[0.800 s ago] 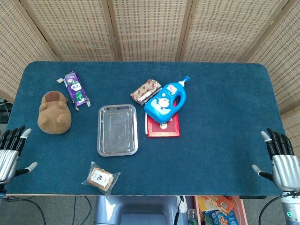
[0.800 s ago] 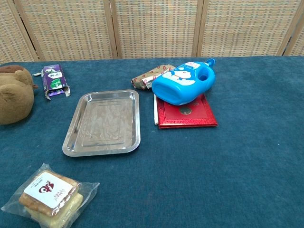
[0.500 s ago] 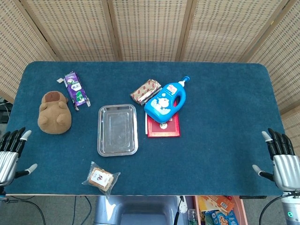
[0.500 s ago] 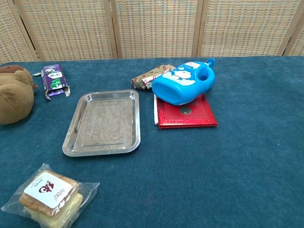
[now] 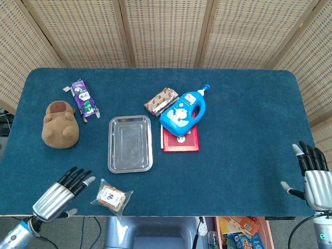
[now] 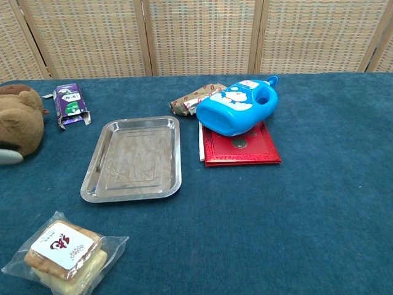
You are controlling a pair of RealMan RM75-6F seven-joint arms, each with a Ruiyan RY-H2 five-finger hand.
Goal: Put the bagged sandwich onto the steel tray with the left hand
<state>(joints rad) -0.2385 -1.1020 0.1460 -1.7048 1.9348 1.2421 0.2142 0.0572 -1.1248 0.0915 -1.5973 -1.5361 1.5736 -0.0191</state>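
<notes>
The bagged sandwich (image 5: 112, 196) (image 6: 62, 252) lies in its clear bag near the table's front edge, just in front of the steel tray (image 5: 130, 143) (image 6: 134, 159), which holds nothing. My left hand (image 5: 59, 193) hovers at the front left, a short way left of the sandwich, fingers apart and holding nothing; in the chest view only a fingertip (image 6: 9, 157) shows at the left edge. My right hand (image 5: 313, 174) hangs open off the table's front right corner.
A brown plush toy (image 5: 60, 124) and a purple packet (image 5: 84, 98) lie left of the tray. A wrapped snack bar (image 5: 161, 100), a blue bottle (image 5: 183, 112) and a red booklet (image 5: 181, 139) sit to its right. Wicker screens stand behind the table.
My left hand has swung in from the table's left edge toward the front, ending close to the sandwich. The right hand has stayed put. No object has moved.
</notes>
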